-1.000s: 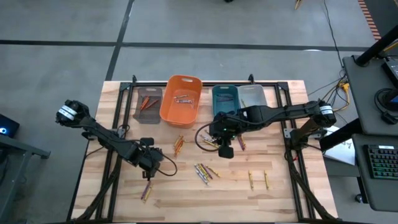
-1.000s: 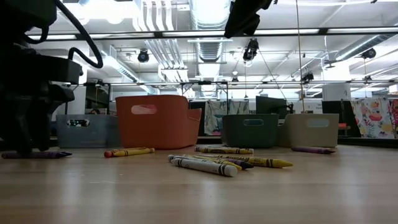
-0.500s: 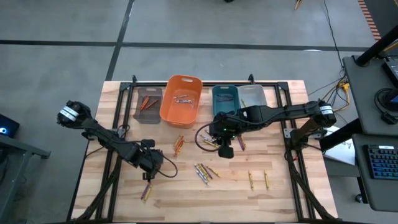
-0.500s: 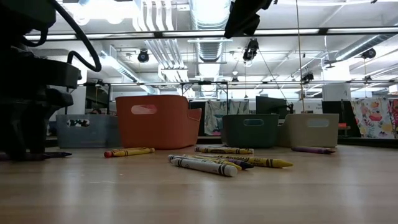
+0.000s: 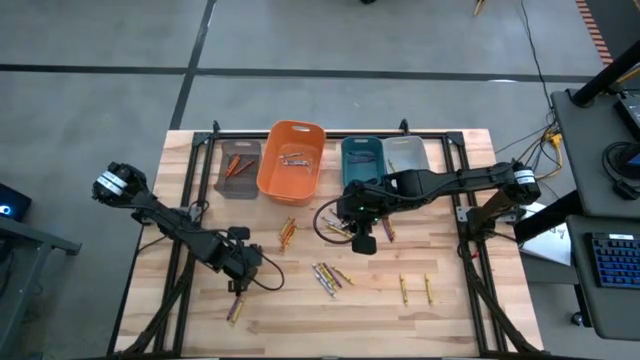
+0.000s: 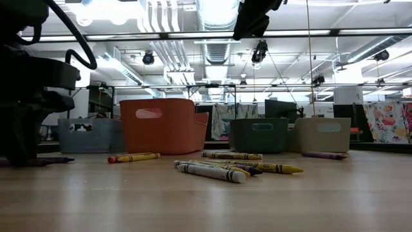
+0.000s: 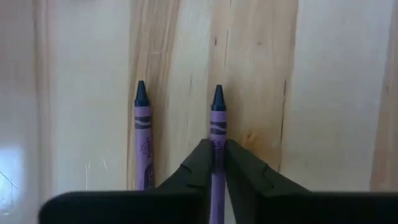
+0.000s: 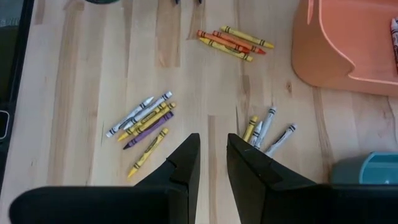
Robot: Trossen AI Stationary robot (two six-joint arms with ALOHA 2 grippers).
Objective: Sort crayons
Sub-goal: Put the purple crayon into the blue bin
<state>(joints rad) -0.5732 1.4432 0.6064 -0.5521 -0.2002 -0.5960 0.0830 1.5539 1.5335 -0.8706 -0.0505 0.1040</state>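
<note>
The left tool (image 7: 214, 163) is low on the counter (image 5: 460, 315), closing just over one purple crayon (image 7: 217, 121) lengthwise, its twin (image 7: 143, 134) just beside untouched, likely for lifting towards a bin; the right tool (image 8: 213, 155) hovers slightly parted, holding nothing.

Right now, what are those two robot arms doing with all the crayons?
They are sorting crayons into bins. The left gripper, low at the table's near left, is closing its fingers just over one purple crayon; a second purple crayon lies beside it. The right gripper hangs above the table's middle, holding nothing. Many crayons lie loose on the table.
</note>
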